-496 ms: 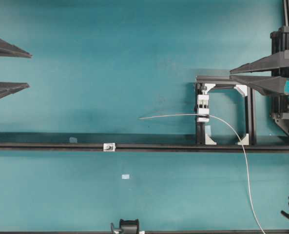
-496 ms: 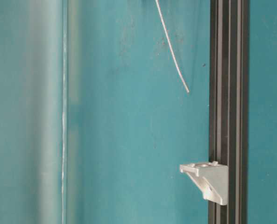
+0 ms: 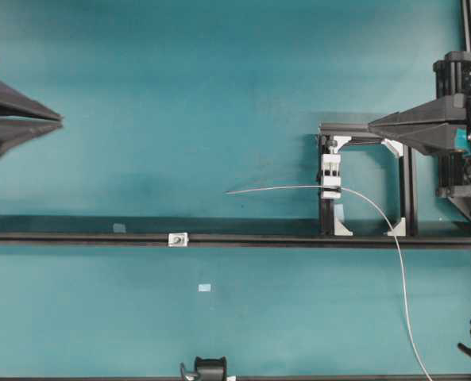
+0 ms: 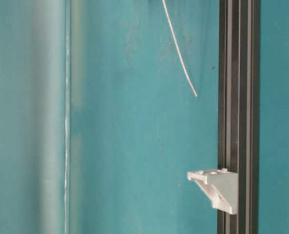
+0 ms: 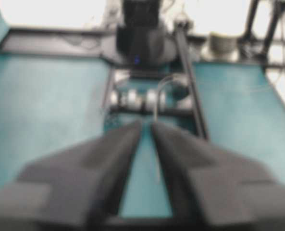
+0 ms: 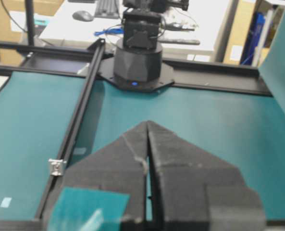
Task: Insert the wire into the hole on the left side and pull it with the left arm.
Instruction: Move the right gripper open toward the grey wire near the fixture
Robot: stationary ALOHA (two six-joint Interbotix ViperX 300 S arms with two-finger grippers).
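Fingers on both arms have come together since half a second ago: the left gripper (image 3: 59, 122) at the left edge of the overhead view shows its 2 points almost touching, with nothing between them, and the right gripper (image 3: 372, 125) is now closed to 1 wedge above the black frame (image 3: 407, 186). Neither holds anything.

Look at the wire (image 3: 283, 189): it has not moved. It passes through the white clamp block (image 3: 330, 176), its straight tip points left and ends in free air over the tabletop (image 3: 179, 95), and its long tail bends down to the near edge. The hole sits in the small silver block (image 3: 177, 239) on the black rail (image 3: 299, 240), well apart from the tip and nearer to you.

So I judge that insertion is not yet started; you must first take the wire with the right arm.

Be careful: the hole itself is too small to make out from overhead, the left wrist picture is blurred, and in the table-level view the wire (image 4: 181, 53) is cut off at the edge.
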